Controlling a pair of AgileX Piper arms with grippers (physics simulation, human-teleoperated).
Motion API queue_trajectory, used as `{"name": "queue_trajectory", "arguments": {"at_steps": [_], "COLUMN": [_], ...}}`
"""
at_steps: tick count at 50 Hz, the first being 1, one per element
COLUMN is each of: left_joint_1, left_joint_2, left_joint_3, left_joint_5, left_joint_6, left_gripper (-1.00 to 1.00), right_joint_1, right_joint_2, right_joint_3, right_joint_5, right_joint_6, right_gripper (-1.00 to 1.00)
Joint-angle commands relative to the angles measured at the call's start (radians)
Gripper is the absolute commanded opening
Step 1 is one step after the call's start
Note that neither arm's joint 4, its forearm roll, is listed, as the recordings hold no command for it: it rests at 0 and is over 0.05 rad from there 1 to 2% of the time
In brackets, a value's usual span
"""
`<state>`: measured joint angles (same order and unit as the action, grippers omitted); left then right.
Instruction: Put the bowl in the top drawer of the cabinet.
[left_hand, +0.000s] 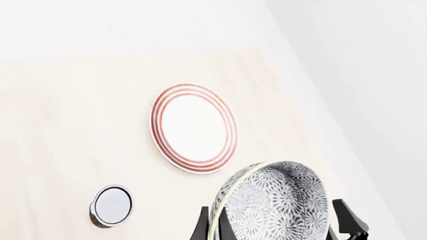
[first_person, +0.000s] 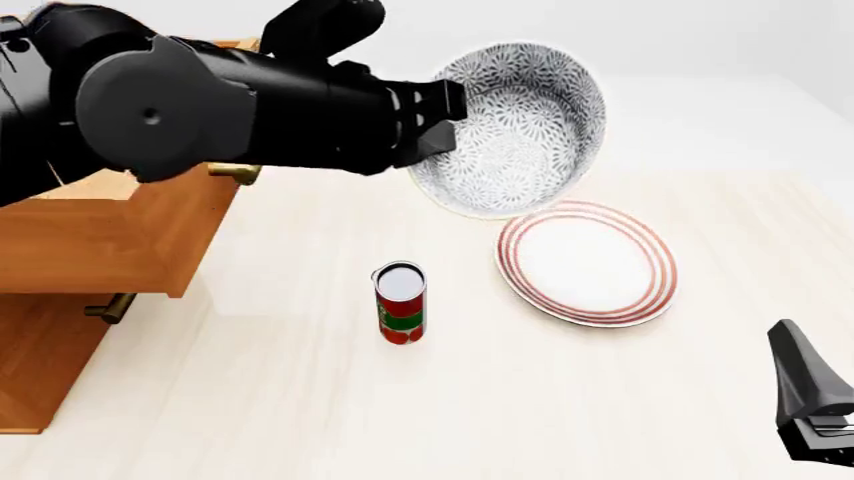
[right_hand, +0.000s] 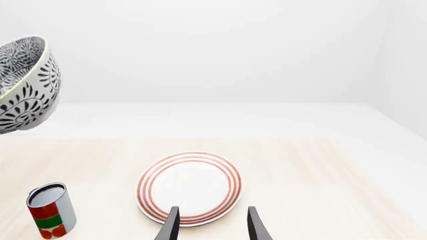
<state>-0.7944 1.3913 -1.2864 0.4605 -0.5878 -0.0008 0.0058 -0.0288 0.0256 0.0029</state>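
The cabinet (first_person: 94, 250) is only caught in the front view, at the worktop's (first_person: 400, 400) left edge, with the top drawer (first_person: 107, 235) pulled out. 1 plate (first_person: 587, 263) and 1 can (first_person: 399, 303) are seen on the worktop. 1 bowl (first_person: 514, 125) is held tilted in the air above the plate, clamped at its rim by the left hand (first_person: 434, 125). The right hand (right_hand: 210, 225) is kept apart, near the plate.
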Motion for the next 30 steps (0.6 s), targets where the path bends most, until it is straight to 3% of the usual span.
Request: {"name": "queue_trajectory", "arguments": {"at_steps": [1, 30], "left_joint_1": [0.045, 0.185], "left_joint_2": [-0.052, -0.162], "left_joint_3": [-0.022, -0.083], "left_joint_5": [0.034, 0.136], "left_joint_6": [0.024, 0.052], "left_gripper": [-1.0, -1.0], "right_joint_1": [0.0, 0.0], "right_joint_2": [0.0, 0.0], "right_joint_3": [0.0, 0.0], "right_joint_5": [0.0, 0.0], "right_joint_6": [0.0, 0.0], "right_gripper": [1.0, 1.0]}}
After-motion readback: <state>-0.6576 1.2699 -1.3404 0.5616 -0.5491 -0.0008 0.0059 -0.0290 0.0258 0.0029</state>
